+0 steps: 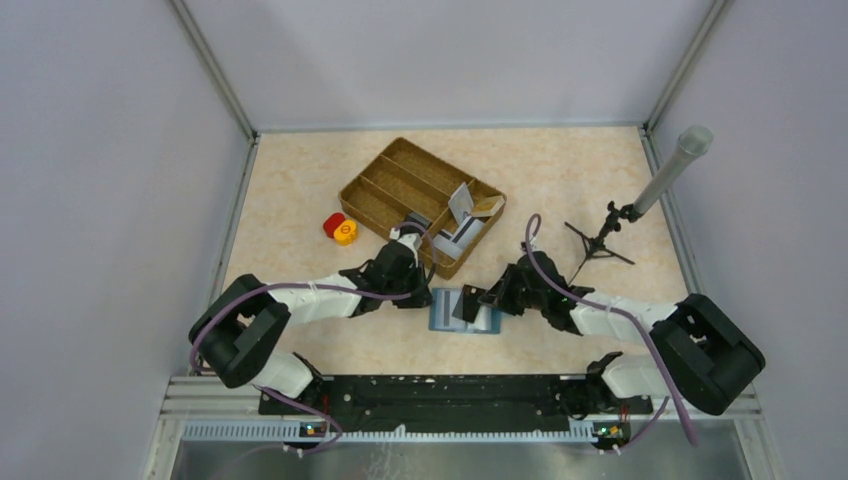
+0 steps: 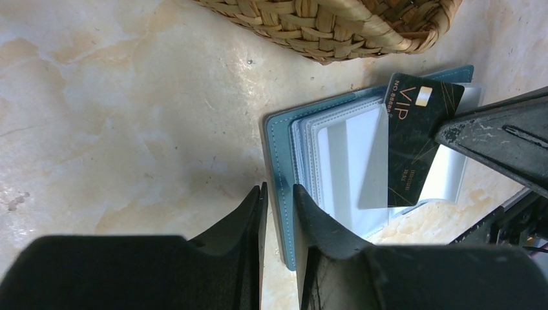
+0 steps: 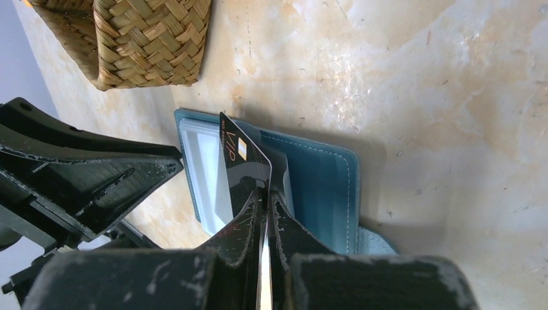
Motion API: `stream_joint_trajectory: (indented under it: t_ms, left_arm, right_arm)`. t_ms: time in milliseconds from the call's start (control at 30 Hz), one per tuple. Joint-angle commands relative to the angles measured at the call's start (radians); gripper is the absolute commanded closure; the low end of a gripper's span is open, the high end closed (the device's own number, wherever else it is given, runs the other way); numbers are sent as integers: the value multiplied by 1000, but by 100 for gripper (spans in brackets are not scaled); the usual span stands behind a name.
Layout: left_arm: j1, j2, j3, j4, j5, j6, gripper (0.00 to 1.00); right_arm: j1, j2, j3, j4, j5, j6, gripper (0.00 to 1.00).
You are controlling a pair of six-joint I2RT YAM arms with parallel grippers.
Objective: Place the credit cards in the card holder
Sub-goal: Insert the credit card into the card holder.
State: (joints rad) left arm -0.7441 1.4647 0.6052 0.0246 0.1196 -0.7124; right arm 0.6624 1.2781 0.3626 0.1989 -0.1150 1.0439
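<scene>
**Card poised over the open holder, both arms in close**

Marbled table [image 1: 300, 180] fills the overhead view, and on it sits the brown woven tray [image 1: 390, 185], turned on a diagonal, with a few pale grey cards [image 1: 462, 205] propped in its near corner. That stash shows only from above; the wrist cameras catch just a corner of the weave.

Just in front of the tray lies the card holder [image 2: 281, 148], opened flat on the table between the two arms. From above it is only a blue patch. The left wrist camera shows its teal stitched cover and the clear sleeves fanned out inside.

The left gripper [image 2: 279, 188] has its jaws narrowly apart with the cover's edge running between them. It is not clamped on that edge.

The right gripper [image 3: 265, 190] is pressed tight on a black credit card [image 3: 236, 158], lettered VIP in gold. The card is held on edge over the sleeves, its lower end down among them.

Left of the tray, small and seen only from overhead, sit the red and yellow round pieces [image 1: 340, 229].
</scene>
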Motion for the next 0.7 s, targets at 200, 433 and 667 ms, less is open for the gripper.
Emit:
stream_joint_trajectory:
  t_ms: [200,433,667]
  left_arm:
    - [-12,-31,-1,32,29,21,75]
    - [-15,-30,1,32,32,22,75]
    - [-19,-22,7,38,45,27,75]
  right_arm:
    - [-32,43,75,-136,-111,-136,100]
    - [-37,85,103,-165,-165,-178,100]
    - [-47,136,142,-186,-187,-216,100]
